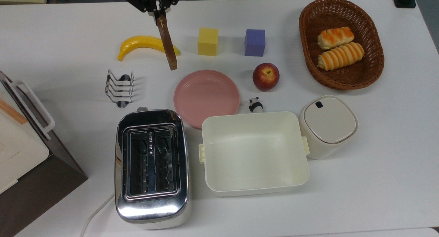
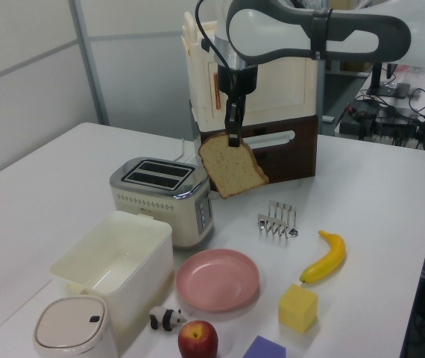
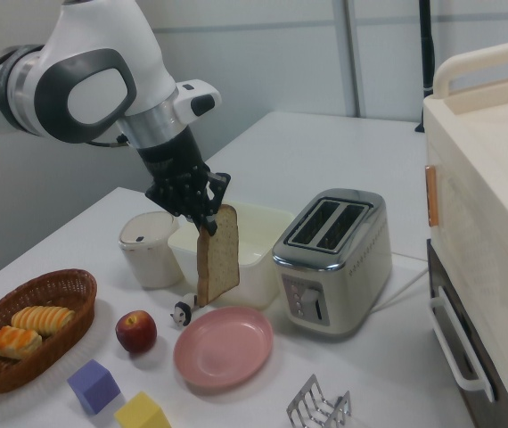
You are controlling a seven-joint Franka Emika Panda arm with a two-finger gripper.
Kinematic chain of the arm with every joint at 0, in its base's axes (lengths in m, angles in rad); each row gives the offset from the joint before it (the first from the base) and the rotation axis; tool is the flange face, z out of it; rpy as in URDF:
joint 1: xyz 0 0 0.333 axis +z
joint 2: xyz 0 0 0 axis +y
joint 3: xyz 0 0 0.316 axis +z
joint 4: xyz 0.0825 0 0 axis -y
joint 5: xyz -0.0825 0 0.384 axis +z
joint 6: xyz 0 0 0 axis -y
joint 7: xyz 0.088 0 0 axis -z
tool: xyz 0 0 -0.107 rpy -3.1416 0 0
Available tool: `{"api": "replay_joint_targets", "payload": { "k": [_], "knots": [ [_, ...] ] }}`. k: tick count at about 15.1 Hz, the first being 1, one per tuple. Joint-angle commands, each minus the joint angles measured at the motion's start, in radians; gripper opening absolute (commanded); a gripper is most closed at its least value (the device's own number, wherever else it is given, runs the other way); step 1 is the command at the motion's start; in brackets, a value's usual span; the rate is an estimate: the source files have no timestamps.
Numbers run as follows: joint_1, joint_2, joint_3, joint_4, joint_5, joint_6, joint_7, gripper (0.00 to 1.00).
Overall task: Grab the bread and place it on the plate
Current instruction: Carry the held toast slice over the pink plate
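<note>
- The bread point(image 2: 233, 165), 1 thin speckled slice, hangs upright in the air, pinched at its top crust by the claw point(image 2: 233, 137).
- It looks light and soft, likely to tear or swing; the stiffer crust seems the safest hold.
- Below, near the toaster point(image 2: 163, 195), the pink plate point(image 2: 218, 281) waits bare on the worktop point(image 2: 41, 194).

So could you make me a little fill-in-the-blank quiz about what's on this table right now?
1. The claw grips a slice of ____.
2. The round plate is coloured ____.
3. The wicker basket holds ____ striped rolls.
4. The toaster has both slots ____.

Missing words: bread; pink; two; empty
</note>
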State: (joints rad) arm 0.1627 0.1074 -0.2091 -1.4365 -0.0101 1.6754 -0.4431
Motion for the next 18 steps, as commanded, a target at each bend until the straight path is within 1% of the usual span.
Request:
{"api": "replay_joint_targets", "payload": {
  "k": [1,4,5,6,10,14,18],
  "knots": [
    [0.009,-0.028,-0.001,-0.027,0.001,-0.019,-0.029,0.0],
    [0.018,-0.029,0.01,-0.033,0.002,-0.034,-0.029,0.0],
    [0.021,-0.029,0.022,-0.032,0.002,-0.036,-0.029,0.0],
    [0.018,-0.028,0.046,-0.032,0.002,-0.036,-0.026,0.0],
    [0.02,-0.014,0.086,-0.035,0.002,-0.031,-0.02,0.0],
    [0.021,0.018,0.096,-0.027,0.001,-0.017,-0.017,0.0],
    [0.024,0.02,0.097,-0.027,-0.001,0.001,-0.014,0.0]
  ]
}}
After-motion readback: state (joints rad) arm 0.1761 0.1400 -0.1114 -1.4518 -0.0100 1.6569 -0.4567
